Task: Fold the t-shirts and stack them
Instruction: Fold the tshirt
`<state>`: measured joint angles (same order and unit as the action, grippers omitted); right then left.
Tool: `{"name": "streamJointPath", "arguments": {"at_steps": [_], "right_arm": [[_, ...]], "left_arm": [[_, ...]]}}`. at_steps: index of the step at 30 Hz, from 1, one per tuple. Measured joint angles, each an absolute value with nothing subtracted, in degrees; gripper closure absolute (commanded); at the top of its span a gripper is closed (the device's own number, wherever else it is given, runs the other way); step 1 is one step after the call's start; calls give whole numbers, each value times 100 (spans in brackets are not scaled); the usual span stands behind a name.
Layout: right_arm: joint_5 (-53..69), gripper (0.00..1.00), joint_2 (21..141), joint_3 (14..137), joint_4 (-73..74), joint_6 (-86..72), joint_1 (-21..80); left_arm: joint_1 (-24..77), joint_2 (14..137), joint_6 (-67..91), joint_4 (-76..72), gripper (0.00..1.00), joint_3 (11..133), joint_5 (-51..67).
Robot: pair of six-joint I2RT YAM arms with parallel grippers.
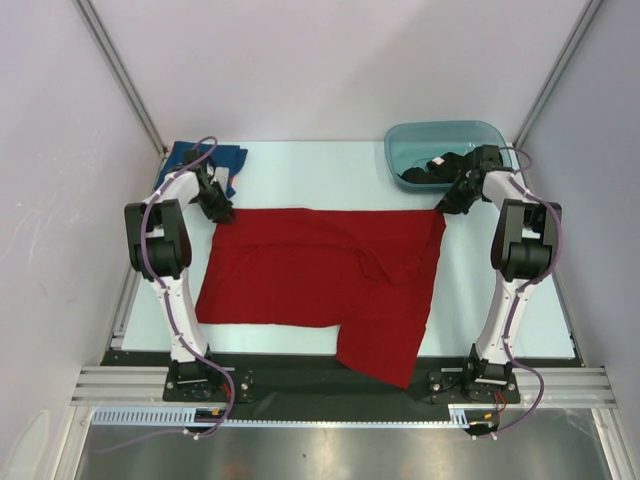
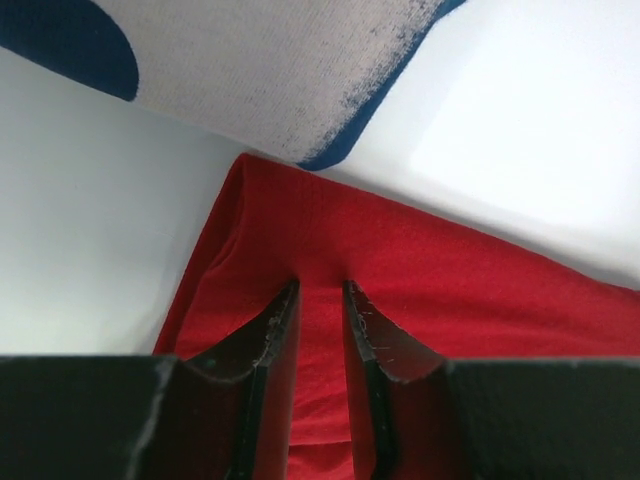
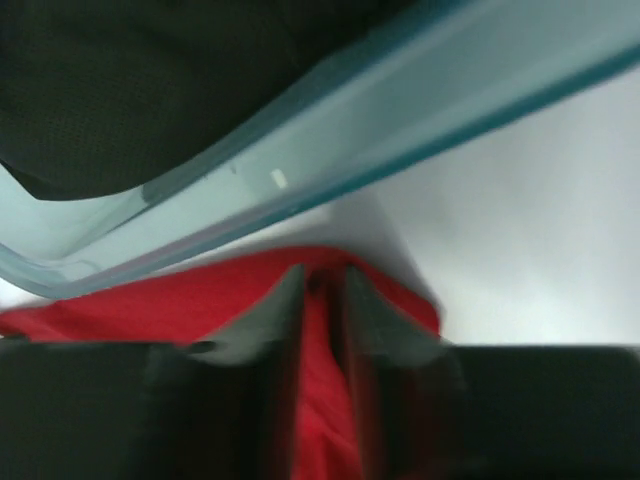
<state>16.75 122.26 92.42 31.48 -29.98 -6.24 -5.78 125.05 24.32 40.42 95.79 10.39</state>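
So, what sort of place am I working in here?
Probably a robot lab test cell: plain white panels in aluminium frame struts, a white tabletop, and two robot arms bolted to a metal rail at its near edge, working a bright red cloth t-shirt.

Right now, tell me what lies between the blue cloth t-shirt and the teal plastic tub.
Only bare white tabletop, in the top view; the red cloth t-shirt lies nearer, not between.

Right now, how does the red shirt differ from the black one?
The red t-shirt lies spread across the table; the black t-shirt sits bunched in the teal tub. The left tool and right tool are opening at the red t-shirt's far corners; the black t-shirt is untouched. Both are cloth.
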Motion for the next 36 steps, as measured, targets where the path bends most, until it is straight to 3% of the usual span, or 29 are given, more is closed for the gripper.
{"name": "streamJointPath", "arguments": {"at_steps": [2, 5, 8, 10, 14, 18, 25, 36], "right_arm": [[1614, 52, 12252, 9325, 3221, -2952, -622], [1437, 38, 12210, 9336, 3507, -2840, -578], [1135, 34, 11972, 9266, 4001, -2681, -504], [1031, 34, 11520, 9059, 4320, -2556, -390], [1367, 44, 10099, 8108, 4410, -2423, -73], [2082, 39, 8949, 6674, 4038, -2366, 318], [2519, 36, 9089, 5325, 3312, -2368, 644], [2128, 36, 9214, 5323, 2650, -2206, 952]], "left_arm": [[-574, 12481, 2429, 4014, 69, 9550, 1031], [-548, 12331, 2414, 3929, 61, 9358, 991], [-513, 12051, 2383, 3938, 57, 9067, 897], [-454, 11747, 2383, 3953, 56, 8829, 854], [-176, 11021, 2386, 3881, 57, 8462, 808], [202, 10337, 2383, 3732, 57, 8125, 854], [403, 10123, 2294, 3732, 58, 7815, 961], [395, 10123, 2185, 3835, 58, 7804, 965]]}}
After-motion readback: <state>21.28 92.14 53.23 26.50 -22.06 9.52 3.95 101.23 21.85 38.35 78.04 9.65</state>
